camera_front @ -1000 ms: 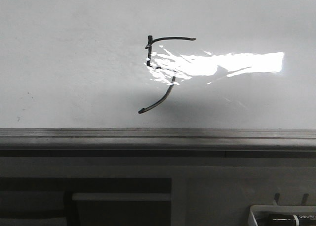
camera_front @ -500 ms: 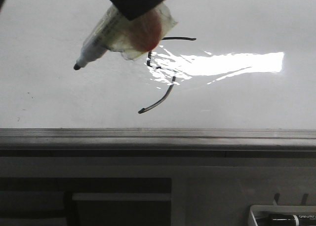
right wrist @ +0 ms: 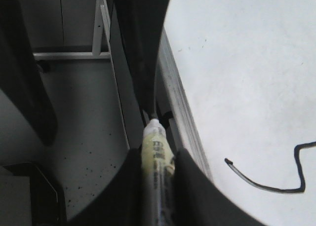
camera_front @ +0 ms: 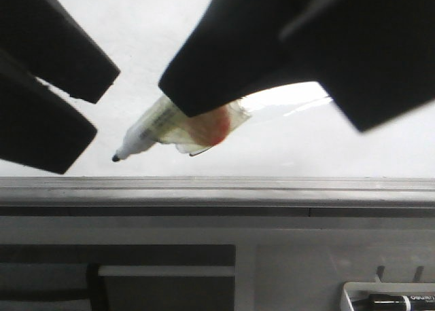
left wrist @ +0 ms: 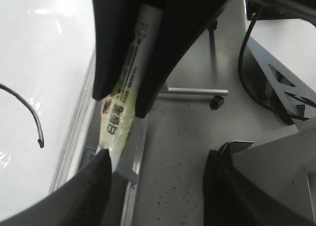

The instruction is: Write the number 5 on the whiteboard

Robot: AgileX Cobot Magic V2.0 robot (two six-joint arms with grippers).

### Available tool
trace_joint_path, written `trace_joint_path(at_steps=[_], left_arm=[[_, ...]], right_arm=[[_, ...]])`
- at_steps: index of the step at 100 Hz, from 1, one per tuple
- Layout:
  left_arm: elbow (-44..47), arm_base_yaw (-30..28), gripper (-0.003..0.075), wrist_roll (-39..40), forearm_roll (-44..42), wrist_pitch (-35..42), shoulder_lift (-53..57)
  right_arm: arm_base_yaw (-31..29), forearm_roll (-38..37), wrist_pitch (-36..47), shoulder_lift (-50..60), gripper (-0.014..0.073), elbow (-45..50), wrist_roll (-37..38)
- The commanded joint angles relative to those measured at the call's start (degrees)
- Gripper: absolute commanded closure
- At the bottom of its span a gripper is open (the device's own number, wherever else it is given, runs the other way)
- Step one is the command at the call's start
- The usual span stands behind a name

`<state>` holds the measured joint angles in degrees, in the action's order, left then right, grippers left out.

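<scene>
The whiteboard [camera_front: 306, 148] fills the upper front view, edged by a grey ledge [camera_front: 217, 185]. My right gripper [camera_front: 200, 104] is shut on a clear yellowish marker [camera_front: 160, 131], whose black tip [camera_front: 115, 159] points left, just above the ledge. It hides most of the number 5; only the tail end [camera_front: 197, 153] shows. The tail also shows in the left wrist view [left wrist: 29, 112] and the right wrist view [right wrist: 261, 184]. In the right wrist view the gripper [right wrist: 158, 157] clamps the marker [right wrist: 155, 137]. My left gripper [camera_front: 92, 107] is open and empty at the left [left wrist: 159, 159].
A white tray [camera_front: 353, 290] holding a black marker [camera_front: 397, 300] sits at the bottom right, below the board. Grey cabinet fronts lie under the ledge. A stand leg with a caster [left wrist: 215, 102] and cables are on the speckled floor.
My right gripper has come down from the top edge with the marker, towards the ledge, now covering the 5. My left gripper has entered at the left.
</scene>
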<state>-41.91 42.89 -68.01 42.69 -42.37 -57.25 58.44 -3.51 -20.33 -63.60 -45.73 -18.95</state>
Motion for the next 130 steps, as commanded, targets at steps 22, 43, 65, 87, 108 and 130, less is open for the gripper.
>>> trace_joint_path(at_steps=[22,43,65,87,108,130], left_arm=[[-1.9,0.4,0.0335,0.0,1.4,6.8,0.0],[-1.9,0.4,0.0336,0.0,1.4,7.2,0.0],[-1.9,0.4,0.0336,0.0,1.4,7.3,0.0],[-1.9,0.4,0.0486,0.0,1.4,9.2,0.0],[-1.9,0.4,0.0689,0.0,-0.3,10.0,0.0],[-1.9,0.4,0.0741,0.0,-1.4,10.0,0.0]], right_arm=[[1.4,1.0,6.0,3.1,0.0662,-1.5,-0.7],[4.1,1.0,8.3,3.2,0.0662,-1.5,-0.7],[4.2,1.0,9.5,3.2,0.0662,-1.5,-0.7],[4.2,1.0,9.5,3.2,0.0662,-1.5,-0.7],[4.2,1.0,9.5,3.2,0.0662,-1.5,-0.7],[4.2,1.0,9.2,3.2,0.0662,-1.5,-0.7]])
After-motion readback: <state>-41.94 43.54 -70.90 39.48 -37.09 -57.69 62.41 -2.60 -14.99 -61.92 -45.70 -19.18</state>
